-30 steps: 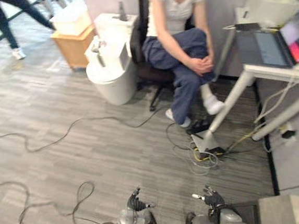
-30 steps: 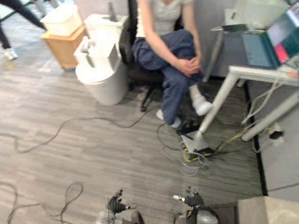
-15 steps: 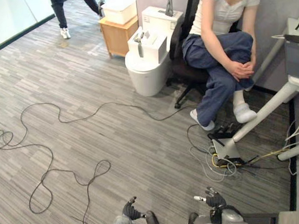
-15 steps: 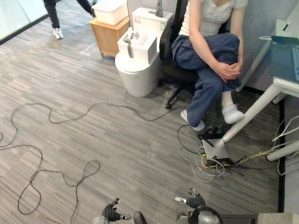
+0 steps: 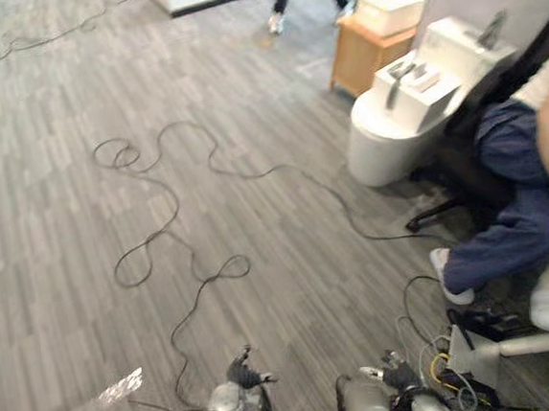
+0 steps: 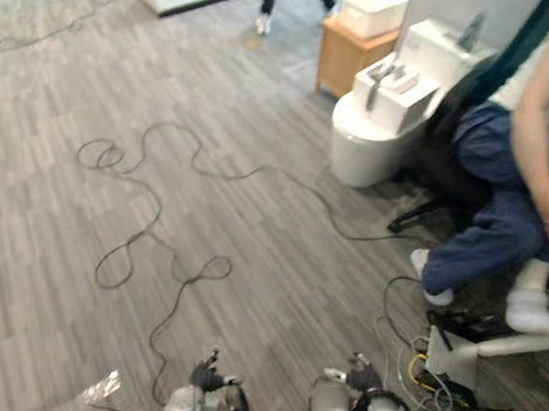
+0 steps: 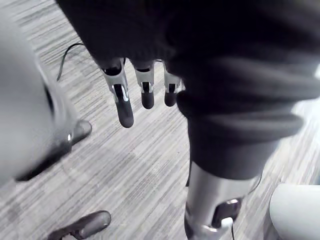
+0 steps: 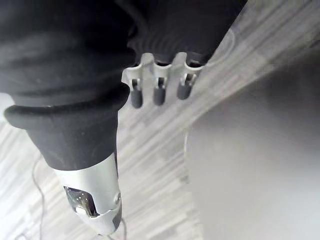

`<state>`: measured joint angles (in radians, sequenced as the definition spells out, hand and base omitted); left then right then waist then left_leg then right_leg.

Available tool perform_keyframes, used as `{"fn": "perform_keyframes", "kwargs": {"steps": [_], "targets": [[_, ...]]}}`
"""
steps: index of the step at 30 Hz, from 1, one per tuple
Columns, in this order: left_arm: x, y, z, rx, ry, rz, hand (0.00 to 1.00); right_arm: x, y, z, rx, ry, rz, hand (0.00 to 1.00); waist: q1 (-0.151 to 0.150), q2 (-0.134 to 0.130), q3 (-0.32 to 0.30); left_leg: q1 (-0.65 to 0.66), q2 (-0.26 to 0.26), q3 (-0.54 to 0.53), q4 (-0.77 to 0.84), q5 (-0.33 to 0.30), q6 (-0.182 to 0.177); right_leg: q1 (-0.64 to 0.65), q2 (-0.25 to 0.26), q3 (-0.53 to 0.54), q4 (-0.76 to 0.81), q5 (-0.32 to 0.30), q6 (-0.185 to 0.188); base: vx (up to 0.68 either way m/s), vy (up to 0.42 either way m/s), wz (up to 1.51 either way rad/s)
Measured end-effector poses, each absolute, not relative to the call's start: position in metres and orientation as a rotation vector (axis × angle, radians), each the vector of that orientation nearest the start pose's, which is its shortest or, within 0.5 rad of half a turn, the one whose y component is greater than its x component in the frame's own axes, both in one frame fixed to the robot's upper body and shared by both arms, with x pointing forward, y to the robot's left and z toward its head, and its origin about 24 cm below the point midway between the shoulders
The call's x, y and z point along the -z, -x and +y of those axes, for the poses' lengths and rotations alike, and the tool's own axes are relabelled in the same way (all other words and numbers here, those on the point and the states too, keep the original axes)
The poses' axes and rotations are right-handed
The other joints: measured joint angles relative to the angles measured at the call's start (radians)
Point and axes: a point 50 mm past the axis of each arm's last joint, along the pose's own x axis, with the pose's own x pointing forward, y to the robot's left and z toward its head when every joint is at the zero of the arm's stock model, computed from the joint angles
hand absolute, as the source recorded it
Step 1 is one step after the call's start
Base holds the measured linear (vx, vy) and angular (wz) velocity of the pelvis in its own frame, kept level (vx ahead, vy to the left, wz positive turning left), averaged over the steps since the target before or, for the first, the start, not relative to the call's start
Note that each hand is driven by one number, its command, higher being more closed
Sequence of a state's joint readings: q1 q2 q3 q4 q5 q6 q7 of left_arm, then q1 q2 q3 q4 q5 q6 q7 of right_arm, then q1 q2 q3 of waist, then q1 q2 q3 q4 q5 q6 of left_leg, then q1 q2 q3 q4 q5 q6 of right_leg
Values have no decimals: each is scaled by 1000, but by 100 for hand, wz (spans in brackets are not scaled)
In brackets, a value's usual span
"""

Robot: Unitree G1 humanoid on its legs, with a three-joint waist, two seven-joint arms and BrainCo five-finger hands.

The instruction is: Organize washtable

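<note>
Your head camera has swung toward the robot's left, so the whole scene has slid to the right of the view. The white toilet (image 5: 384, 143), the wooden cabinet (image 5: 362, 55) and the seated person (image 5: 520, 208) now crowd the right edge. A walking person's legs (image 5: 281, 3) now sit at the top middle. Grey plank floor (image 5: 57, 244) now spreads across the left and centre
</note>
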<state>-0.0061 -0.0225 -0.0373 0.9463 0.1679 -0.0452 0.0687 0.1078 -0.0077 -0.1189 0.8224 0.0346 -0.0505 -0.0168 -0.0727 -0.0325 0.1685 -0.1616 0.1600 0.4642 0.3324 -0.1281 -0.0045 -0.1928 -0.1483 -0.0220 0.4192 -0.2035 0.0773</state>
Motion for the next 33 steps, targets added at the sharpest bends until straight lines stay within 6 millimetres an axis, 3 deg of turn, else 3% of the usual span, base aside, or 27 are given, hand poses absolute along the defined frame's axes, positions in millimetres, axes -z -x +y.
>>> {"fn": "perform_keyframes", "kwargs": {"steps": [2,3,4,5,6,7,8,10,11,12,13,17,23,33], "targets": [[140,-154,136,65,-177,881,0,137,-136,-180,182,-62,858,0,0,6,3,7,-13,-16,-18,6,-9,8,3,-17,30,-31,-5,96,-120,64],[139,-156,139,64,-189,874,0,137,-136,-181,181,-58,857,0,-2,8,1,13,-35,-60,-65,36,-22,19,1,-37,27,-41,-21,69,-130,92],[138,-158,141,75,-207,868,0,138,-134,-180,180,-62,865,0,-21,-1,-12,39,-73,-104,-187,111,-34,37,-12,-57,-23,-39,-24,71,-106,110],[137,-161,147,72,-226,863,0,140,-131,-176,180,-75,875,0,-30,-3,-18,37,-83,-106,-187,102,-34,42,-32,-88,-59,-37,-24,60,-84,98],[137,-163,150,68,-235,864,0,140,-132,-178,185,-72,877,0,-30,4,-16,37,-52,-76,-53,2,-64,57,-22,-118,-60,-35,-27,94,-68,66],[138,-159,151,70,-242,880,0,141,-129,-182,195,-71,889,0,-29,17,-18,61,-41,-83,-49,-35,-81,63,-5,-137,-48,-33,-31,73,-58,44],[139,-159,152,76,-249,882,0,141,-130,-183,200,-72,887,0,-30,19,-17,67,-43,-90,-70,-33,-75,63,1,-145,-40,-31,-35,80,-43,43],[137,-163,149,93,-259,870,0,140,-130,-187,219,-79,881,0,-43,28,-15,114,-26,-125,-166,19,-62,5,28,-156,56,-2,-98,27,-52,36],[138,-160,149,94,-257,877,0,140,-130,-186,216,-77,879,0,-50,44,-16,113,-17,-130,-188,25,-69,-5,49,-134,29,-17,-90,11,-52,18],[139,-158,158,85,-280,889,0,142,-129,-180,203,-87,885,0,-51,14,-30,127,-44,-132,-232,48,-87,8,57,-95,-96,68,-75,37,-43,4],[142,-153,164,78,-293,915,0,144,-128,-178,199,-92,902,0,-50,-3,-35,137,-48,-133,-281,72,-92,11,54,-85,-128,70,-63,54,-43,-5],[147,-143,164,77,-286,955,0,142,-136,-181,201,-84,884,0,-80,23,-29,178,-55,-127,-402,135,-79,0,63,-85,-135,82,-60,12,-20,-4],[151,-132,169,55,-279,985,0,144,-132,-183,199,-70,905,0,-75,37,-34,220,-56,-131,-426,143,-71,30,66,-84,-133,107,-56,2,1,2],[153,-126,182,9,-279,1014,0,146,-131,-183,196,-72,918,0,-75,31,-38,218,-81,-152,-436,169,-43,54,53,-89,-168,135,-52,-43,0,5]]}}
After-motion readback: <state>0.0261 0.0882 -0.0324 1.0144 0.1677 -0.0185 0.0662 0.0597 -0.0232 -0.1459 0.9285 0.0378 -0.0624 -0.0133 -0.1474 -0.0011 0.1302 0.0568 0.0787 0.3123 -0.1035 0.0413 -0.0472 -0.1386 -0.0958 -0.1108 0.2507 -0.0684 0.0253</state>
